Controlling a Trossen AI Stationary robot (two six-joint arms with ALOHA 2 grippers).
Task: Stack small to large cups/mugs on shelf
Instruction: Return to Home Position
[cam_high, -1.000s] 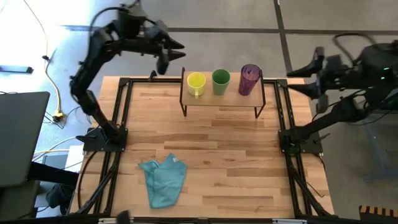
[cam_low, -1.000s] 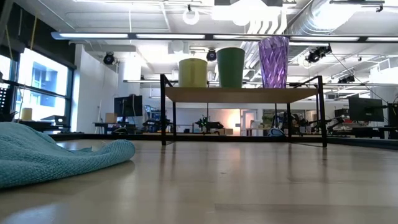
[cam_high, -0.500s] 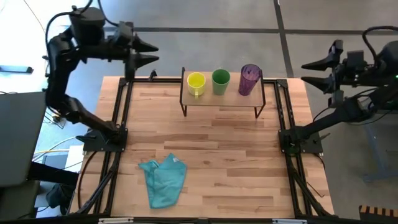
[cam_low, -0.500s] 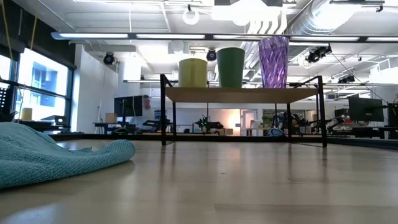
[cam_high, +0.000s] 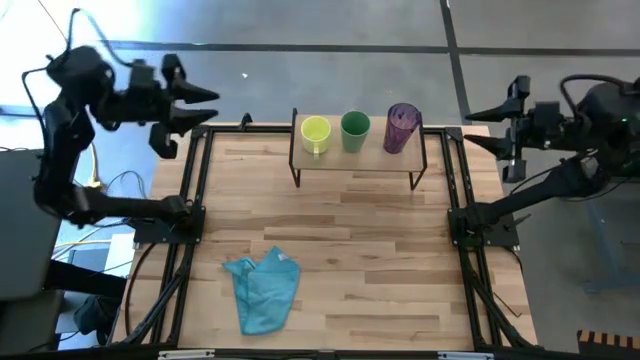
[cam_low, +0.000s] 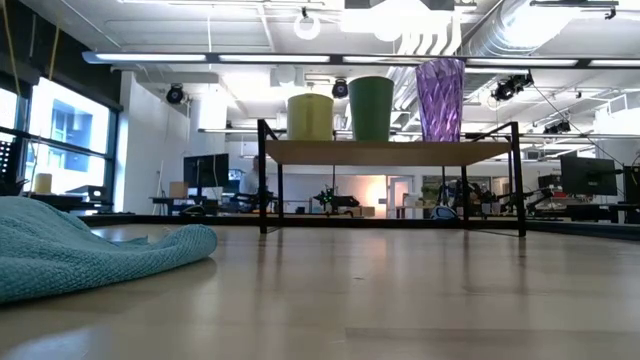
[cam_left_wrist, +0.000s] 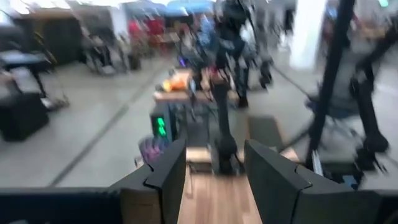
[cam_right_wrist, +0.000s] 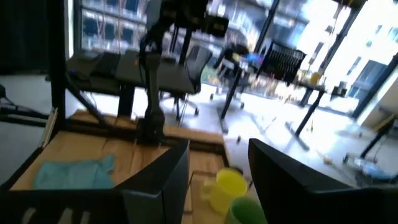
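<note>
The light-wood shelf (cam_high: 357, 160) on dark legs stands at the table's far side. On it, in a row from left to right, stand the yellow mug (cam_high: 316, 133), the green cup (cam_high: 354, 130) and the purple tumbler (cam_high: 401, 127), each on its base; the low view shows the yellow mug (cam_low: 310, 116), green cup (cam_low: 371, 108) and purple tumbler (cam_low: 440, 98) upright. My left gripper (cam_high: 205, 103) is open, raised past the table's far-left corner. My right gripper (cam_high: 482, 128) is open, raised beyond the far-right corner. Its wrist view shows the yellow mug (cam_right_wrist: 227, 186).
A crumpled teal cloth (cam_high: 263, 288) lies near the table's near-left edge, also large in the low view (cam_low: 90, 255). Dark metal frame rails (cam_high: 197, 190) run along both table sides. Bare wooden tabletop (cam_high: 350, 260) lies between shelf and cloth.
My left arm has swung away from the shelf toward the table's left, well outside the far-left corner. My right arm has shifted a little beyond the right edge. The three vessels and the cloth have stayed put.
</note>
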